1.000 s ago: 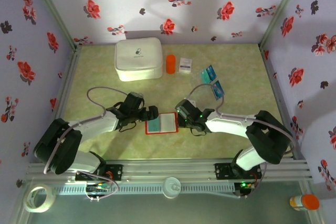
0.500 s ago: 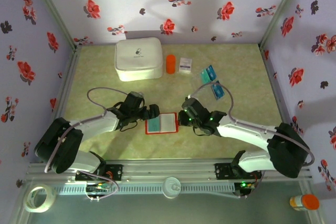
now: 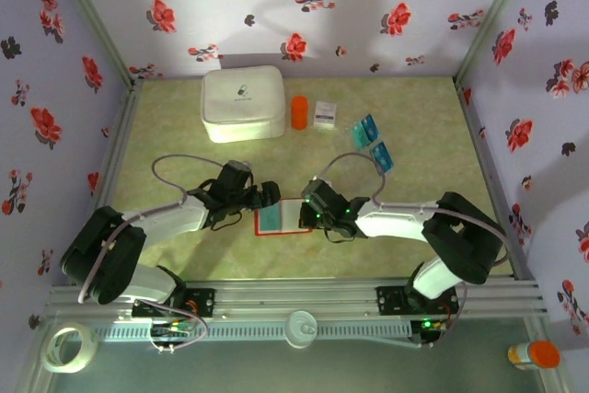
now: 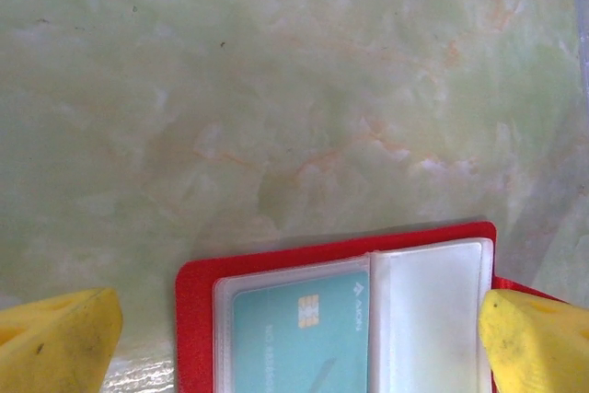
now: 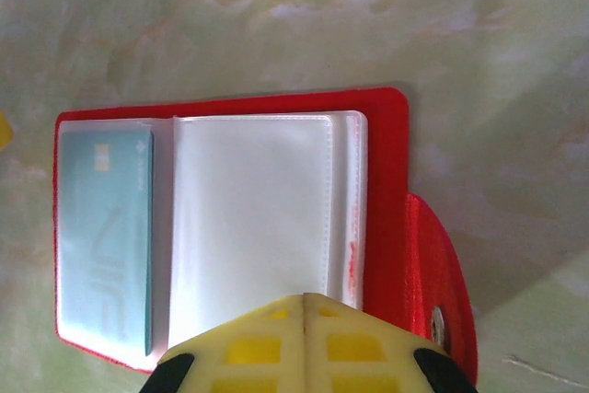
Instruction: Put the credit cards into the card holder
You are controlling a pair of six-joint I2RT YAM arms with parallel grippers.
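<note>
From above, the card holder (image 3: pixel 281 216) lies open in the lower middle of the frame, with the left gripper (image 3: pixel 264 198) at its left edge and the right gripper (image 3: pixel 311 211) over its right edge. The loose credit cards (image 3: pixel 368 132) sit close together at the upper right in two small heaps, so a reach back there could scatter a heap or lift two cards at once. In the left wrist view, the left fingers (image 4: pixel 57 345) stand wide apart at the bottom corners, gripping nothing and straddling the holder, which has one teal card (image 4: pixel 294 338) in its left pocket. With nothing pinning it, the holder may slide on the smooth table (image 4: pixel 276 89). In the right wrist view, the right fingers (image 5: pixel 248 349) are pressed together at the bottom centre with nothing visible between them, over the empty clear pocket (image 5: pixel 248 209). A push there could crease the film, flip the page shut or drag the holder.
</note>
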